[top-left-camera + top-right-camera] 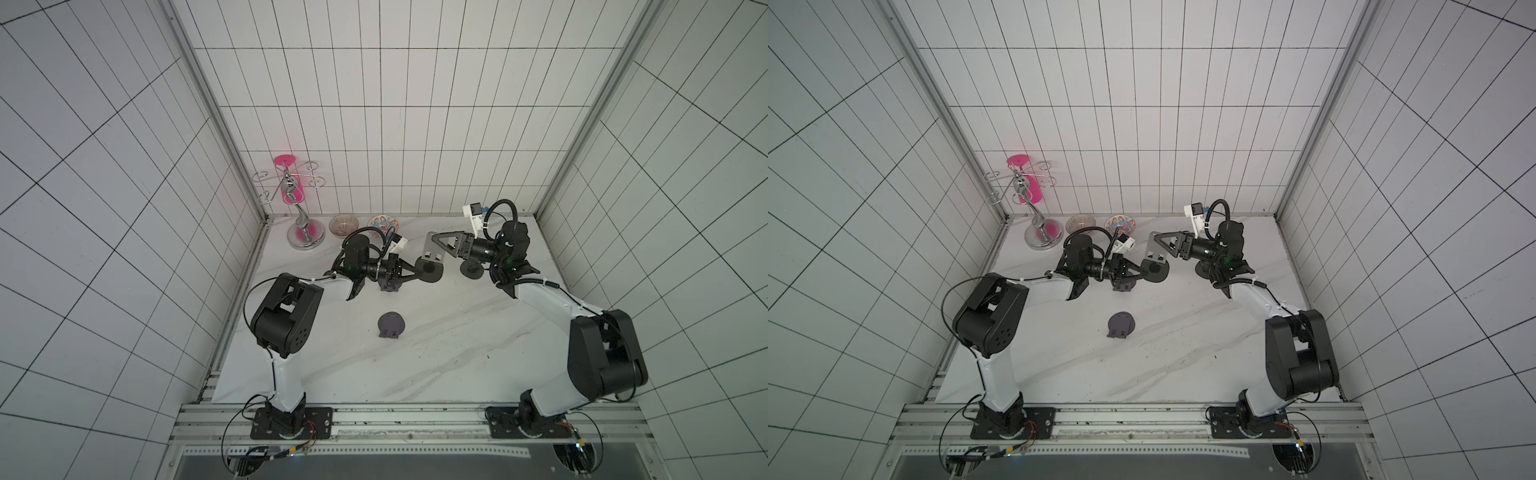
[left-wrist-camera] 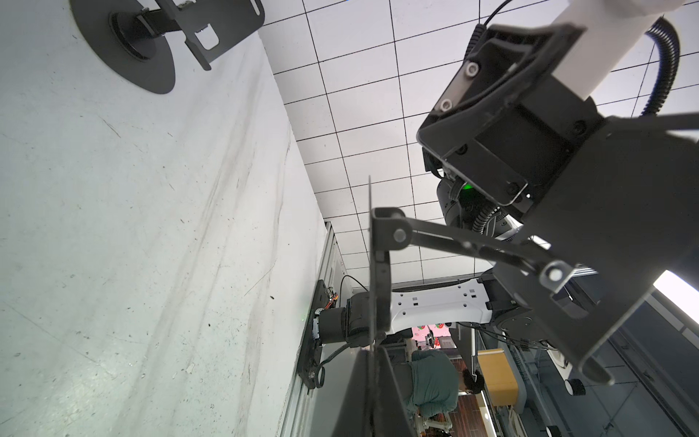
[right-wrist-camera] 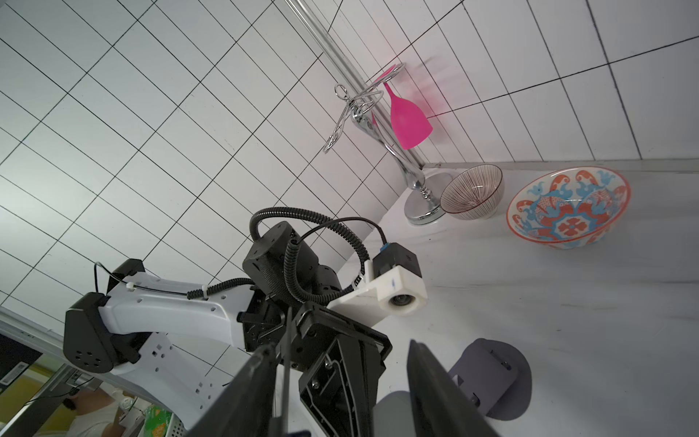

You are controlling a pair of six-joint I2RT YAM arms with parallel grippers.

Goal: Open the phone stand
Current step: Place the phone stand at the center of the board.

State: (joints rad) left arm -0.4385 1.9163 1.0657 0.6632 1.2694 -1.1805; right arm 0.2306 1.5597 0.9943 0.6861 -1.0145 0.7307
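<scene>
Up toward the back of the table [image 1: 436, 357], between the two arms and looking lifted clear of the marble, is the phone stand [image 1: 431, 264]. It's black and looks like thin sheet metal, with a round base disc [image 1: 433, 276], a skinny hinged link [image 2: 472, 248] and a flat back plate [image 1: 431, 249]. The left gripper [image 1: 417, 274] is pinched tight on the rim of the disc, and in the left wrist view you can see the disc edge-on, running down into the jaws. The right gripper [image 1: 433, 241] is around the back plate but not clamped, as far as I can tell. In the right wrist view its fingers [image 3: 435, 393] stand well apart, with the plate's thin edge right next to one of them.

Handling-wise, I'd guess it's light and stiff and won't bend or break. Smooth painted metal is slippery under pads, though, and those little hinges are probably friction joints that fight back. So I'd grab the plate flat across its thickness, out toward the free edge away from the hinge, for leverage. The weak spot is the left pinch, since a rim-only hold on a disc can let it twist out once the hinge resists. A grey folded stand [image 1: 391, 326] lies on the table nearer the robot, untouched.
</scene>
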